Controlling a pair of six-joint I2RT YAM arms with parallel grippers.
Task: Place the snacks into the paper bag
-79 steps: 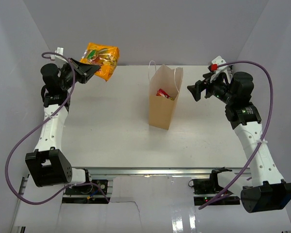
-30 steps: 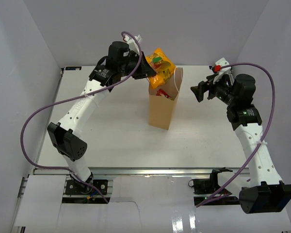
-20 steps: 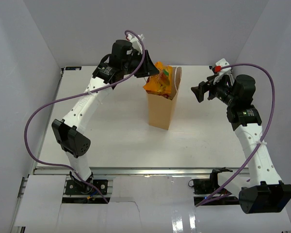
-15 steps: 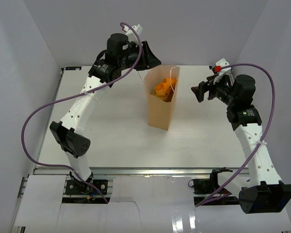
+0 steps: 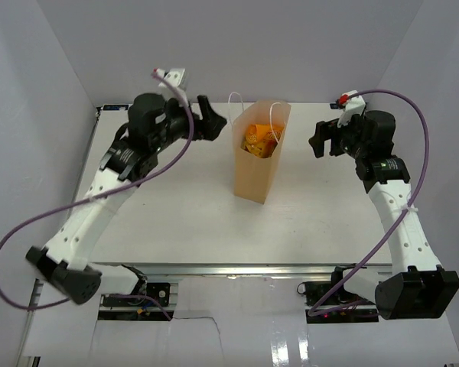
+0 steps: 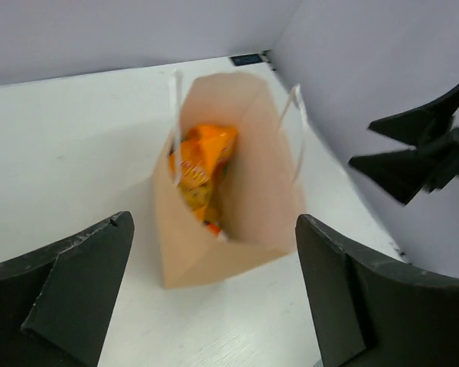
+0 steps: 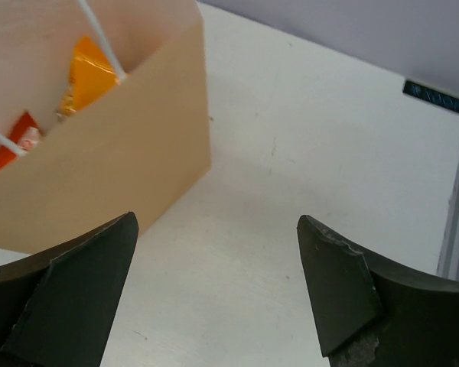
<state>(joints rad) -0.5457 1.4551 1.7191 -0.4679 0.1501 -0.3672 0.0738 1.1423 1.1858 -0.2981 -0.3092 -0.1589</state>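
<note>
1. Top external view: the paper bag (image 5: 254, 172) stands upright on the far half of the surface (image 5: 176, 206), mouth open. The snacks (image 5: 258, 139) are inside it, with an orange packet uppermost.
2. The left fingers (image 5: 214, 126) hang just left of the bag's mouth, spread wide and holding nothing. The right fingers (image 5: 319, 139) hang to the right of the bag, apart from it, also wide and empty.
3. A purple cable (image 5: 398, 94) arcs over the right arm, and a second one loops along the left arm.
4. The surface is plain white. Pale walls (image 5: 237, 46) close it on the left, far and right sides. A metal rail (image 5: 237, 269) runs along the near edge.
5. Left wrist view: the bag sits between the two wide dark fingertips. The orange packet leans against one inner wall with a small red patch below it. Anything deeper in the bag is too blurred to make out.
6. Thin white handles (image 6: 298, 115) rise from the rim. The other arm's fingers show dark and blurred at the right edge. This arm's own fingers are cut off by the lower edge.
7. Right wrist view: the bag fills the upper left and is cut off by the frame. Orange and red packet parts show above its rim, behind a handle, and the bag's wall hides the rest.
8. A small dark label (image 7: 436, 95) lies at the surface's edge, its print too small to read.
</note>
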